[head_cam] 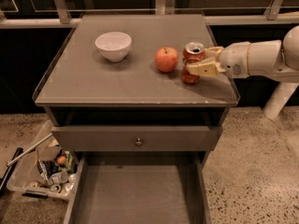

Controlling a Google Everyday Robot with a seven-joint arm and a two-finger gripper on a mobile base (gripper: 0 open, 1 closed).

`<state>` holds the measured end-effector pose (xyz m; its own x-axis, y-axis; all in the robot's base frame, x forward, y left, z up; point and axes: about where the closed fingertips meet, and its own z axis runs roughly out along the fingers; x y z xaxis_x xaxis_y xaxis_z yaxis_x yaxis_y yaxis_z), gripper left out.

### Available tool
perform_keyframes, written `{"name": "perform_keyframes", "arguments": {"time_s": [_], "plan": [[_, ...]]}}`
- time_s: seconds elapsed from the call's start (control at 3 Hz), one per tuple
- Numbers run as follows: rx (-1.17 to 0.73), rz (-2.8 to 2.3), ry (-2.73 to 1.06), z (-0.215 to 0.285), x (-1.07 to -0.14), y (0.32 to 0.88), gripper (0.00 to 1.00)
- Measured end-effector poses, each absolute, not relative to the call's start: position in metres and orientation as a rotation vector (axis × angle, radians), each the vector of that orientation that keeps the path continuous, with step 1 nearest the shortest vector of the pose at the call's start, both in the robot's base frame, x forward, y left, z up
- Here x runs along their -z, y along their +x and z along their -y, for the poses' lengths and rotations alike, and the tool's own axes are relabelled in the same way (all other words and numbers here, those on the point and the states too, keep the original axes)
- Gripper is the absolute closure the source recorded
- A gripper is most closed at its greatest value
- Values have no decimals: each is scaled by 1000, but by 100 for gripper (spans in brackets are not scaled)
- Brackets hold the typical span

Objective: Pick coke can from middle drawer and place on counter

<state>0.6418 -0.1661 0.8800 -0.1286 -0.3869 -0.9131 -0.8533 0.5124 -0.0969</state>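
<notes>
— Where to find the coke can (pixel 192 59)?

— Just right of the apple (pixel 167 59), almost touching it. Standing upright on the counter (pixel 117 85), silver top up, base seemingly down on the surface.

— And the claw (pixel 198 61)?

— Also right of the apple, reaching in over the counter's right edge. Open around the can at its middle, one finger over the front of the red wall, the other behind.

— How likely to handle?

— Light if empty, heavier if full; no telling which. Thin metal: stiff enough around the wall, yet easily dented if squeezed hard. Smooth and probably a bit slippery. Tall and narrow, so apt to tip on a nudge, at worst toward the apple. Best gripped at mid-height across the round body, never by the rim or pull tab.

— Anything to read?

— Nothing legible. Red wall only, much of it covered by the front finger; no brand name made out. No writing on the white bowl (pixel 113 45) left of the apple, nor on the middle drawer (pixel 135 195) pulled out below and in front of the apple.

— Left to do?

— Probably just backing away from the apple.
</notes>
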Motion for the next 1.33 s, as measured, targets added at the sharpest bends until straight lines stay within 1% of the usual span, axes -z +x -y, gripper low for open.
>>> {"name": "perform_keyframes", "arguments": {"time_s": [0.67,1.0,1.33], "plan": [[-568,-1728,-1052,166,-880,642,11],[-568,-1728,-1052,166,-880,642,0],[-568,-1728,-1052,166,-880,642,0]]}}
